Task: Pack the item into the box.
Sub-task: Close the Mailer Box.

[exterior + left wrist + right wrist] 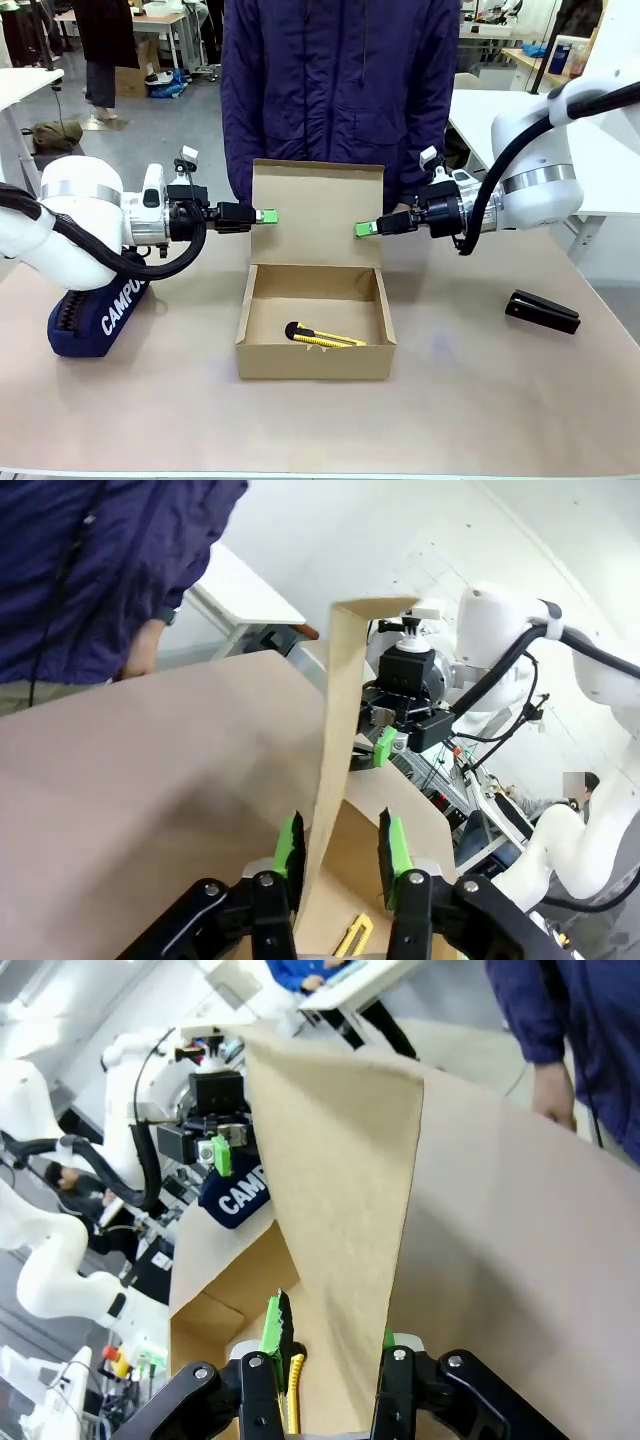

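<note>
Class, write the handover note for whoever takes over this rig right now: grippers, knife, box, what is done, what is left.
Grippers: the left gripper has its jaws apart, astride the left edge of the upright lid; the right gripper has its jaws apart at the lid's right edge.
Things: the yellow knife lies flat inside the box.
Done: knife packed.
Left: probably fold the lid down shut.

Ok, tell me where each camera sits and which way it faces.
Front: between the arms, facing the person across the table; left gripper and right gripper flank the shallow brown cardboard box's flap.
Left wrist: on the left arm, looking along its fingers at the upright flap, right gripper beyond.
Right wrist: mirrored; own fingers, left gripper beyond.
Shared: flap, slim yellow utility knife.
</note>
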